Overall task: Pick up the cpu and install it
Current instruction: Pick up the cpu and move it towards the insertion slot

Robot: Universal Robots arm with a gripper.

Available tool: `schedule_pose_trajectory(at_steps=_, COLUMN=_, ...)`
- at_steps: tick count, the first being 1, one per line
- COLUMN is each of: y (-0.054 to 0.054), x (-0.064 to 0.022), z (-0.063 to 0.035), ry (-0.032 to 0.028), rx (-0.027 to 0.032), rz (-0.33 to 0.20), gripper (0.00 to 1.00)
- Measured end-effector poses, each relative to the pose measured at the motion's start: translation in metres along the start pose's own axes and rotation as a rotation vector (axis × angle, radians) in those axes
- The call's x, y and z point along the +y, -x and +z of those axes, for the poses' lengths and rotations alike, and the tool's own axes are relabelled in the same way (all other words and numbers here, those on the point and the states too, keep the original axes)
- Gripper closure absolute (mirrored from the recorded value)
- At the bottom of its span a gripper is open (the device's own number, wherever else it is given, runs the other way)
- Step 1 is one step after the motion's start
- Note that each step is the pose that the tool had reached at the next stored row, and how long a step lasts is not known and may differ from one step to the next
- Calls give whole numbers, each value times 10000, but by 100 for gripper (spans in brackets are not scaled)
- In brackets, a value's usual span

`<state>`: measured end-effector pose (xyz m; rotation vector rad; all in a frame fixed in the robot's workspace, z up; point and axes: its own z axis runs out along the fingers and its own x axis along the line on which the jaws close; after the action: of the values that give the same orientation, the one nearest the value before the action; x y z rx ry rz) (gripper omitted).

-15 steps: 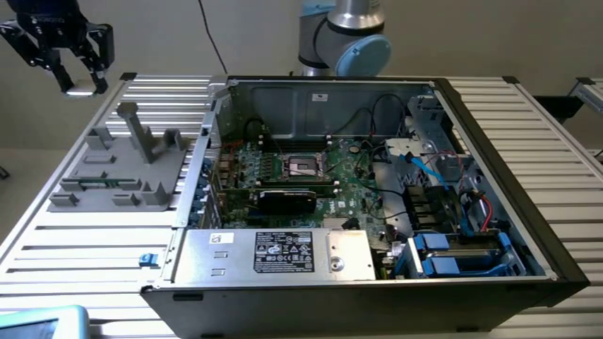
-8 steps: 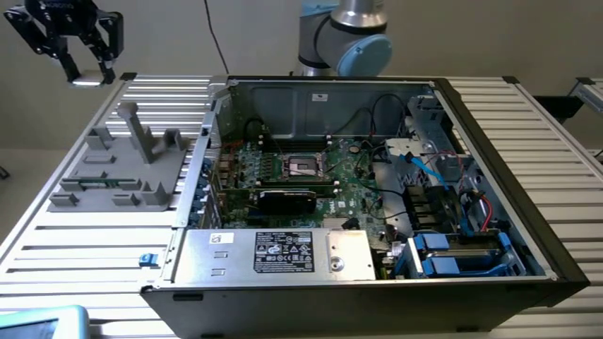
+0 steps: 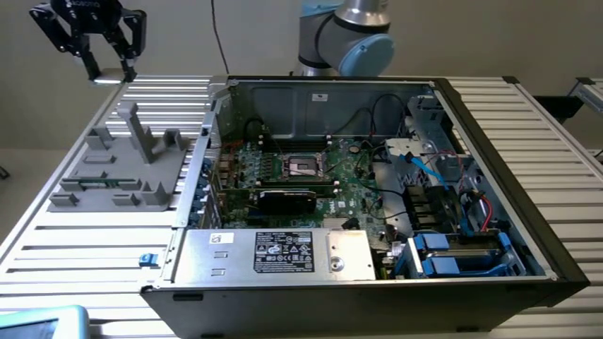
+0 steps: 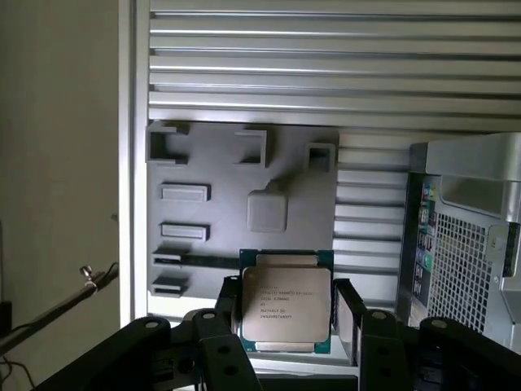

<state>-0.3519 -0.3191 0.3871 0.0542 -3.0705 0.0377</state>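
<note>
My gripper [image 3: 109, 73] hangs high above the far corner of the slatted table, at the exterior view's upper left. It is shut on the cpu [image 4: 285, 297], a small flat square chip with a silvery metal top, held by its two sides between the black fingers [image 4: 231, 308]. In the exterior view the cpu [image 3: 107, 80] is a pale glint at the fingertips. Below it lies the grey plastic tray [image 4: 212, 204] with upright posts [image 3: 141, 138]. The dark square socket [image 3: 303, 166] sits on the green motherboard [image 3: 354, 187] inside the open computer case [image 3: 212, 120], to the exterior view's right of the gripper.
A metal power supply box [image 3: 273, 251] fills the case's near side, with blue drive cages [image 3: 452, 256] and cables at the exterior view's right. A black card [image 3: 287, 199] stands just in front of the socket. The arm's base [image 3: 344, 35] rises behind the case. The slatted table [image 3: 537, 134] extends either side.
</note>
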Motion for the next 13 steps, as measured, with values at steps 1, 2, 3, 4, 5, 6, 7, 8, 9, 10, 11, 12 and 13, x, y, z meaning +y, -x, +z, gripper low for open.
schedule_pose_trajectory(at_steps=1, y=42, x=-1, z=-3, ry=-1, rx=1, rz=-3, gripper=44)
schedule_pose_trajectory(at_steps=2, y=86, x=-3, z=-6, ry=0, rx=-1, rz=-7, gripper=44)
schedule_pose_trajectory(at_steps=3, y=132, x=-4, z=-9, ry=0, rx=-1, rz=-10, gripper=44)
schedule_pose_trajectory(at_steps=4, y=174, x=-6, z=-13, ry=-1, rx=0, rz=-14, gripper=44)
schedule_pose_trajectory(at_steps=5, y=217, x=-8, z=-16, ry=-1, rx=0, rz=-17, gripper=44)
schedule_pose_trajectory(at_steps=6, y=259, x=-9, z=-19, ry=-1, rx=-1, rz=-21, gripper=44)
schedule_pose_trajectory(at_steps=7, y=302, x=-11, z=-22, ry=-1, rx=-2, rz=-24, gripper=44)
schedule_pose_trajectory(at_steps=8, y=344, x=-12, z=-27, ry=-2, rx=0, rz=-27, gripper=44)
schedule_pose_trajectory(at_steps=9, y=389, x=-14, z=-32, ry=-2, rx=-1, rz=-30, gripper=44)
schedule_pose_trajectory(at_steps=10, y=431, x=-16, z=-37, ry=-2, rx=-1, rz=-33, gripper=44)
schedule_pose_trajectory(at_steps=11, y=473, x=-17, z=-41, ry=-2, rx=-1, rz=-37, gripper=44)
schedule_pose_trajectory(at_steps=12, y=516, x=-19, z=-46, ry=-3, rx=-1, rz=-40, gripper=44)
schedule_pose_trajectory(at_steps=13, y=558, x=-21, z=-51, ry=-3, rx=-1, rz=-43, gripper=44)
